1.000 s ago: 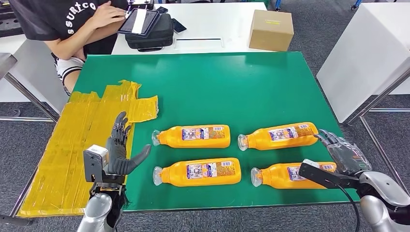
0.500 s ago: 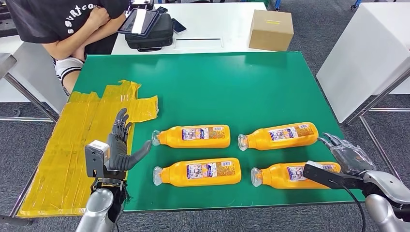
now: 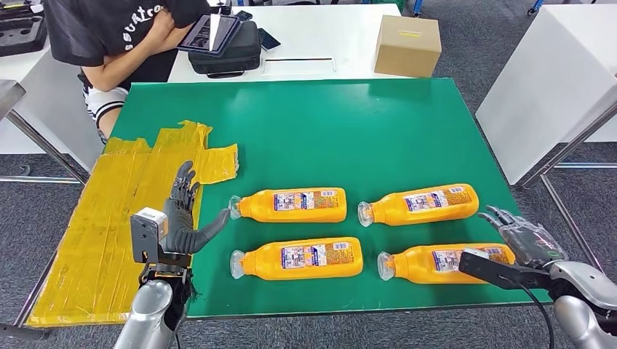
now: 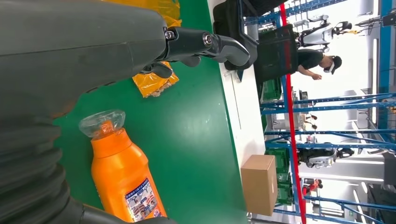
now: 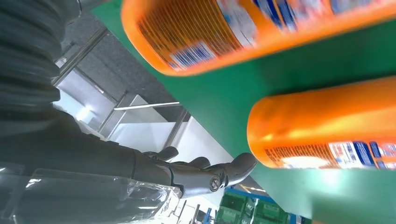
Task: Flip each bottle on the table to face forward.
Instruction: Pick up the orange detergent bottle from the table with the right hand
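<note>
Four orange bottles lie on their sides on the green table, caps pointing left: far left bottle, far right bottle, near left bottle, near right bottle. My left hand hovers open just left of the far left bottle's cap, fingers spread, holding nothing. My right hand is open beside the base of the near right bottle, at the table's right front corner, apart from it.
Crinkled yellow tape sheets cover the table's left side. A person sits at the far left corner beside a white table with a black bag and a cardboard box. A white cabinet stands to the right.
My right hand has drawn back toward me and slightly right, away from the far right bottle's base. My left hand edged a little forward. The person shifted their arms.
</note>
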You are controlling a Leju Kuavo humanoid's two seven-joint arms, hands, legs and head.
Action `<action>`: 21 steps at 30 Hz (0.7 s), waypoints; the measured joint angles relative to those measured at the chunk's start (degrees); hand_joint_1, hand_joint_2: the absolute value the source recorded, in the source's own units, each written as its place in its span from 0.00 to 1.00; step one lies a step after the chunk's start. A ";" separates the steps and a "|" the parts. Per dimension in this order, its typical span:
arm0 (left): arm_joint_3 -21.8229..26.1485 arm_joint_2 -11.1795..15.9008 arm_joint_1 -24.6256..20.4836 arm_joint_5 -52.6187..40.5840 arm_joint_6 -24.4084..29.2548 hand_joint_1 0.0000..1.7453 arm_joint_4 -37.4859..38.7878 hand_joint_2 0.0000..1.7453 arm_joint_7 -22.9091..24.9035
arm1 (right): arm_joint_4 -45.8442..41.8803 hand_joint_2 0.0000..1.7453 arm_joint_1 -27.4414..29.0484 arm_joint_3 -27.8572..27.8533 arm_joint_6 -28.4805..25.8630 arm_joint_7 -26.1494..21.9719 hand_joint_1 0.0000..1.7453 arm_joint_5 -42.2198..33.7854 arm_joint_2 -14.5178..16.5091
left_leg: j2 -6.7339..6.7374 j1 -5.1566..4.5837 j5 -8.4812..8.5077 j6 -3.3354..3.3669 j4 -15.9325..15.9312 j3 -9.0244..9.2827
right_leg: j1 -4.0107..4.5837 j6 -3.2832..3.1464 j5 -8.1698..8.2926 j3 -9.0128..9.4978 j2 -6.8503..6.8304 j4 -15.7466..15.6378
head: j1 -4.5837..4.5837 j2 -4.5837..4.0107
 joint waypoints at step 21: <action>-0.11 0.00 -1.96 1.01 -0.01 0.00 2.37 1.00 -0.40 | 2.34 1.00 1.30 4.83 1.33 0.75 0.00 -1.01 -1.80 | 0.00 0.00 0.01 0.01 0.00 0.00 | 0.00 0.00 0.00 0.01 -0.01 0.01 | 0.01 0.00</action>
